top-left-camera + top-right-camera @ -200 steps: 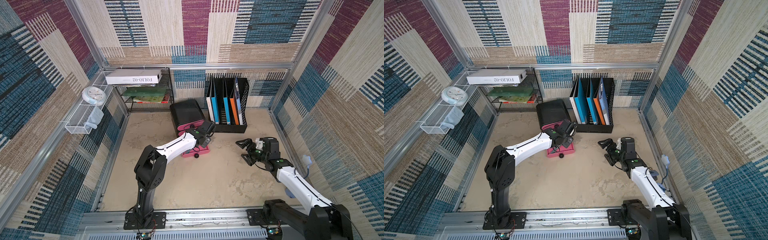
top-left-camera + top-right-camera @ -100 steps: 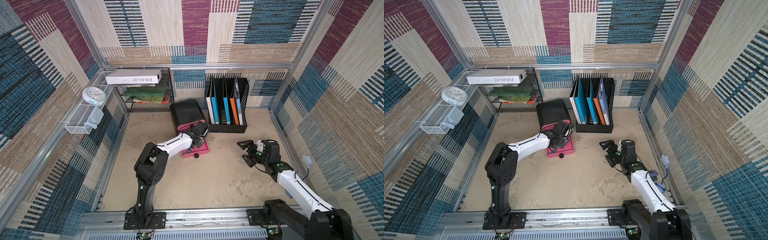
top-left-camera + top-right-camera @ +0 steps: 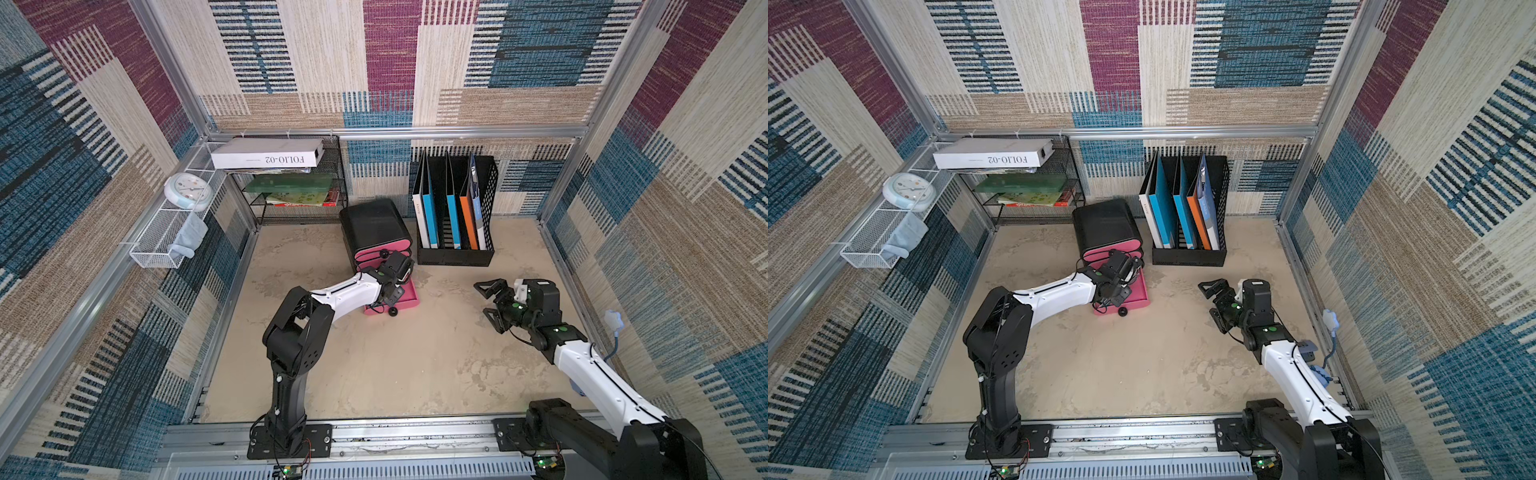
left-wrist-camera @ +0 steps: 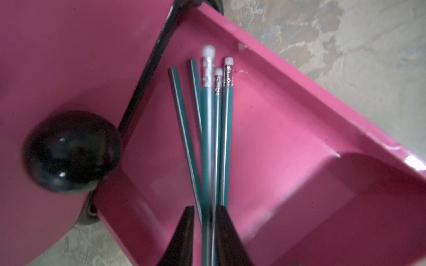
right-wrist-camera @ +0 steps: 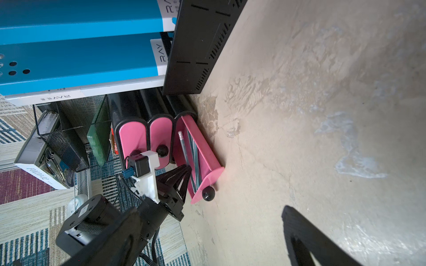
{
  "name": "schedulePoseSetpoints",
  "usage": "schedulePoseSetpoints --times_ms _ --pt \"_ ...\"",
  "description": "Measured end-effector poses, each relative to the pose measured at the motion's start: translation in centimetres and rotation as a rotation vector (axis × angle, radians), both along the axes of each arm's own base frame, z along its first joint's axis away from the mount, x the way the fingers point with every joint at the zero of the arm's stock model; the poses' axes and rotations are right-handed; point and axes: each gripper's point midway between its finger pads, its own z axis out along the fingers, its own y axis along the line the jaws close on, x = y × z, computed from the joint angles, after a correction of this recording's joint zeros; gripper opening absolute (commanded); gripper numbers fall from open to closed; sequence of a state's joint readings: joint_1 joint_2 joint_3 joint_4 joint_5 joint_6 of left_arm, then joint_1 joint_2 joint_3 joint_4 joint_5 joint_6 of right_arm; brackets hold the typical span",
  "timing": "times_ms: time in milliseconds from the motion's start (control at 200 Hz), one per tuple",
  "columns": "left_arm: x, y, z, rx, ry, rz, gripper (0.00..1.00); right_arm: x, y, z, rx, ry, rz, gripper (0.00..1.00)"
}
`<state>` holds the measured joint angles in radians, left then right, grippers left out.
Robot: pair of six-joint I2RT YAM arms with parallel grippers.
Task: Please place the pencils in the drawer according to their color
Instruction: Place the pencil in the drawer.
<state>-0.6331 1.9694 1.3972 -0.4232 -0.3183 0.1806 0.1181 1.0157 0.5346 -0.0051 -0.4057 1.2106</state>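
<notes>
Since a second ago your left arm has pulled its wrist back a bit along the pulled-out drawer, toward its own base, while the right arm has barely budged. The left gripper (image 4: 205, 211) sits low over the open bottom drawer (image 3: 409, 297) of the black drawer chest (image 3: 374, 224). Its jaws are only a crack apart, straddling one teal pencil (image 4: 207, 138). That pencil is smeared with blur, while the ones right beside it look sharp. You've got five teal pencils (image 4: 224, 129) in the left wrist view. They're fanned lengthwise over the pink drawer floor, the blurred one raised above the rest, three with their eraser ends at the chest end and two showing plain cut ends there. The right wrist view shows the same bunch (image 5: 196, 156) inside that drawer. It also shows the two upper drawers (image 5: 134, 138) pushed shut above it. The open drawer's round black knob (image 3: 392, 311) faces out over the table (image 3: 415, 365). Your right gripper (image 3: 484, 301) hangs above bare table with its jaws spread wide and nothing in them. It's well apart from the chest and out in front of the black file holder (image 3: 455, 253), which stands just beside the chest.
</notes>
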Motion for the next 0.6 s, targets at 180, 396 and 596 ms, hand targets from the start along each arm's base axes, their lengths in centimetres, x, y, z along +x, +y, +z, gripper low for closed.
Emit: schedulePoseSetpoints --times_ms 180,396,596 --pt "0.2 -0.2 1.0 -0.015 0.006 0.020 0.44 -0.1 0.2 0.2 0.008 -0.004 0.013 0.99" --pt "0.2 -1.0 7.3 -0.169 -0.055 0.084 0.51 -0.3 1.4 0.5 0.017 -0.021 0.053 0.99" --pt "0.4 -1.1 15.4 -0.367 -0.143 0.192 0.56 -1.3 5.5 -0.2 0.040 -0.024 0.176 0.99"
